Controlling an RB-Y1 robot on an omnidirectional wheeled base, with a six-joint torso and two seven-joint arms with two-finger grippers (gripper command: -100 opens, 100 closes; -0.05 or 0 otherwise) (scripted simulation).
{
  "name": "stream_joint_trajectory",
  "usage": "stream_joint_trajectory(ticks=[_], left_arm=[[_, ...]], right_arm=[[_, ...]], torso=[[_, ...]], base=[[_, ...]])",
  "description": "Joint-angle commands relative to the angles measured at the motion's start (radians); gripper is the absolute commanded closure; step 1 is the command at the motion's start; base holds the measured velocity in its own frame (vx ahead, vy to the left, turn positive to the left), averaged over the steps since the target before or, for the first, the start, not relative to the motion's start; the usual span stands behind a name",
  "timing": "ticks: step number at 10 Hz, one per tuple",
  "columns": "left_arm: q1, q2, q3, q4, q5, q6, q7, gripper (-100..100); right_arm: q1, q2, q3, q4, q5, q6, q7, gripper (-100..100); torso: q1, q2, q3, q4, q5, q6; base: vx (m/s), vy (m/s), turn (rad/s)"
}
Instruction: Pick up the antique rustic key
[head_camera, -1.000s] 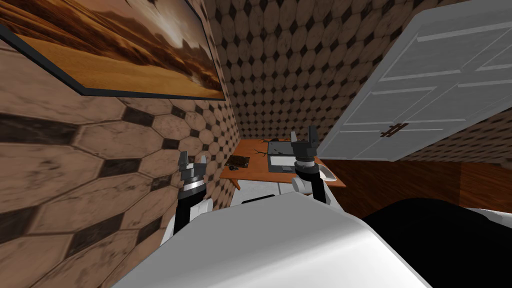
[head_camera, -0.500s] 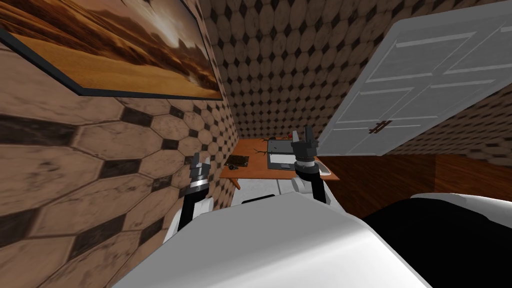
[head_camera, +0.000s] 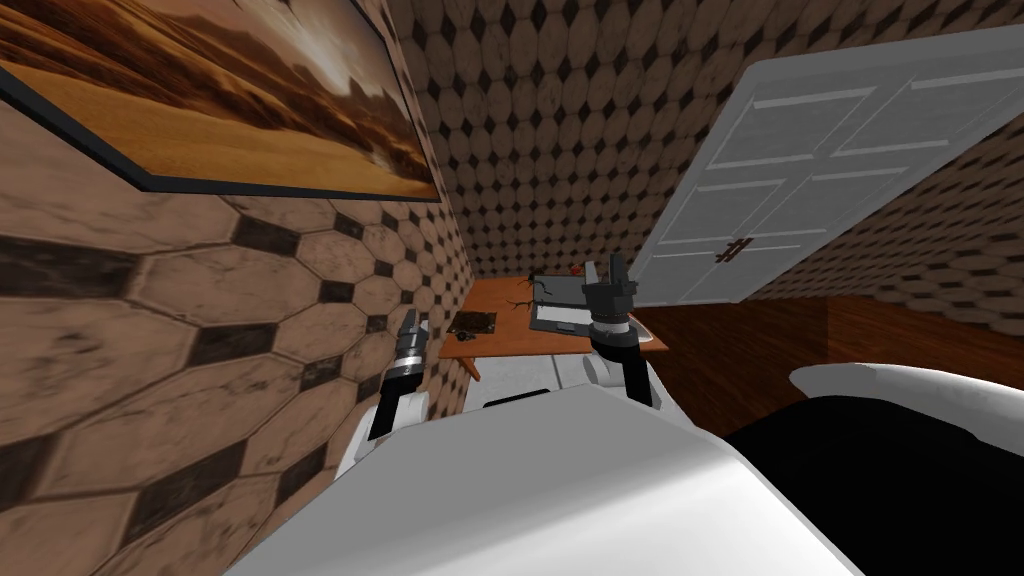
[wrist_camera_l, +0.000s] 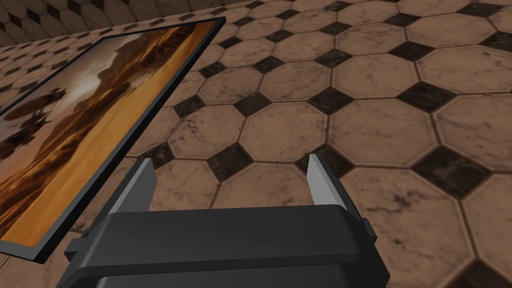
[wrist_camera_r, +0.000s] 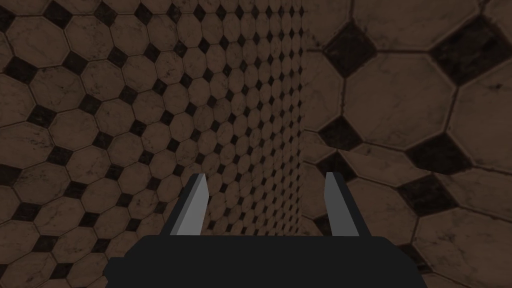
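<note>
both arms are raised ahead of the chest with forearms near upright, well short of the surface, an orange top in the far corner against the tiled wall. the left gripper stands close to that wall, lower than the other and turned edge-on in the head view. in the wrist view the left gripper has its jaws spread. the right gripper points up on a dark wrist. in the head view it overlaps the right end of a grey flat thing lying on the surface. the right gripper also has its jaws spread. the key seems to be the small dark speck at the near left corner of the surface, just beside a dark mat. it is too small to be sure. it is well apart from both grippers.
</note>
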Motion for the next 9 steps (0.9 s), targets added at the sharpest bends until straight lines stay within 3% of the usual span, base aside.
stream_joint_trajectory(ticks=[1,9], left_arm=[[-0.007,0.007,-0.001,0.03,-0.003,0.011,-0.004,-100],[-0.118,0.068,-0.013,0.281,-0.047,0.115,-0.039,-100]], right_arm=[[0.0,0.0,0.0,0.0,0.0,0.0,0.0,0],[0.0,0.0,0.0,0.0,0.0,0.0,0.0,0]], torso=[[0.0,0.0,0.0,0.0,0.0,0.0],[-0.001,-0.001,-0.001,0.0,0.0,0.0]], base=[[-0.002,0.046,-0.046],[0.006,0.04,-0.086]])
